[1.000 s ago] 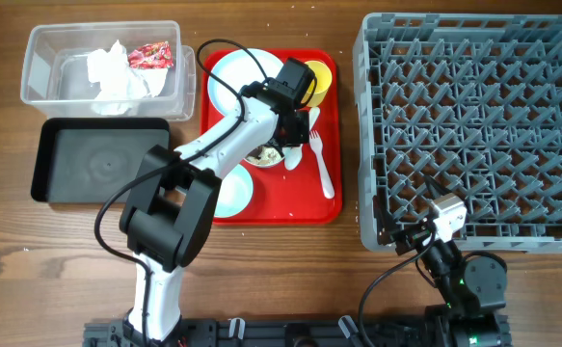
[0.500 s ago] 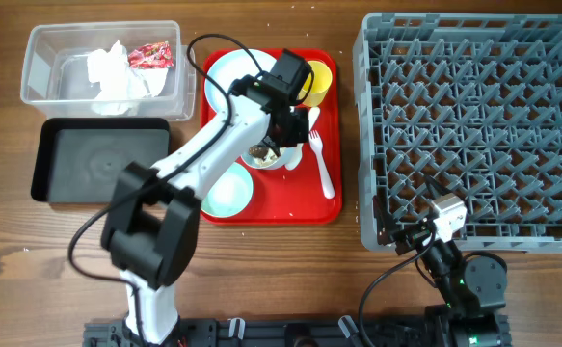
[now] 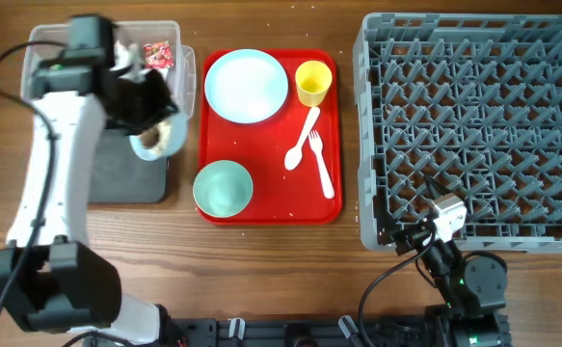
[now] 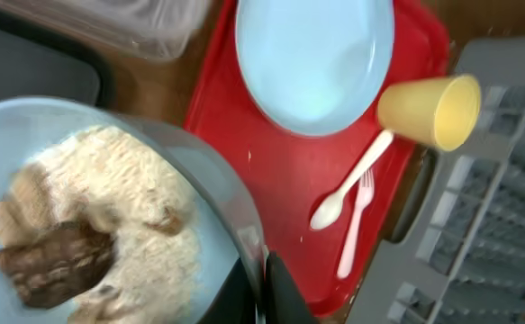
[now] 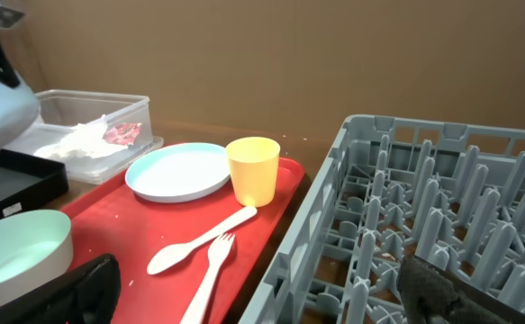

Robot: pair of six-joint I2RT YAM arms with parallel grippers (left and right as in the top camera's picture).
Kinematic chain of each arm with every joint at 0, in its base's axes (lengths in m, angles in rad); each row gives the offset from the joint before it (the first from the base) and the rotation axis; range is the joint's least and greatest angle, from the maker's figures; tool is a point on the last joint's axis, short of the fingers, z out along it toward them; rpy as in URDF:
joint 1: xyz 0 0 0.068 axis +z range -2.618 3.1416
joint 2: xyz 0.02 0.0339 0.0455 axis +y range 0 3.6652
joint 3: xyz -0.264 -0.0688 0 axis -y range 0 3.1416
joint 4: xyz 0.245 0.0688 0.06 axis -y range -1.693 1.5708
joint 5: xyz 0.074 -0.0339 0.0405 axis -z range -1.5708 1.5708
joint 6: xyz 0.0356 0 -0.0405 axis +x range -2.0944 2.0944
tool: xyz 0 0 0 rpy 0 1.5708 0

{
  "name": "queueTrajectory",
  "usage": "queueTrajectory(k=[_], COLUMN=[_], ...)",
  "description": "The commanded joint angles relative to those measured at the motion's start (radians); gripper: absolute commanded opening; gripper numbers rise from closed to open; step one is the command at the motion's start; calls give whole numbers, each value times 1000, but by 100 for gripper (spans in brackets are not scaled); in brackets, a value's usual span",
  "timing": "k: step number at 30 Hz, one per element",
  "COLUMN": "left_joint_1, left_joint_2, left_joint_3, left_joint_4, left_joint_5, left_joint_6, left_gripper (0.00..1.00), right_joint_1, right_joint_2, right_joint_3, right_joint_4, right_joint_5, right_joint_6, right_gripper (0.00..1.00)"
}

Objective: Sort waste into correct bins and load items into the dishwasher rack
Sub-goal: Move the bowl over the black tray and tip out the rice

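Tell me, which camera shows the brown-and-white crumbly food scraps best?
Left wrist: the scraps fill the round pale blue bowl close up. Overhead, the arm hides most of that bowl; the right wrist sees only its outside.

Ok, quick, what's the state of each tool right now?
Left tool: shut on the bowl holding scraps.
Right tool: open, holding nothing.

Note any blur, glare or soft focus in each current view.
Overhead: sharp except for the motion-blurred left arm and its bowl, evenly lit. Left wrist: the held bowl fills the near corner, soft and out of focus. Right wrist: fingers are dark blurs at the bottom edge; cup is crisp.
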Motion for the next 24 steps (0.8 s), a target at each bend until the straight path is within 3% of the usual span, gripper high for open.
queueTrajectory(k=[1,2,8,12,21,24], left_joint_1=[169,286,493,576,682,698], left_joint_2=[-11,-9,19,59,82,82], left_joint_3=[-119,-236,-458,-489,-489,-489], left_joint_4=[66,191,446,497,563,595], left_joint_5=[227,379,664,748,1102,1109], left_joint_6=[117,122,114,115,115,105], left_gripper=[4,4,4,4,4,4], right_joint_1=[6,6,6,6,6,6], right_joint_2=[-6,-6,-6,-6,-6,-6], right_joint_3=[-1,-1,-1,-1,-1,-1], right_joint_4=[3,3,3,3,3,3], right_joint_5=[-17,-17,-17,-17,-17,-17], right_joint_6=[-17,-17,-17,-17,-17,-17], right_gripper=[100,100,100,100,100,100])
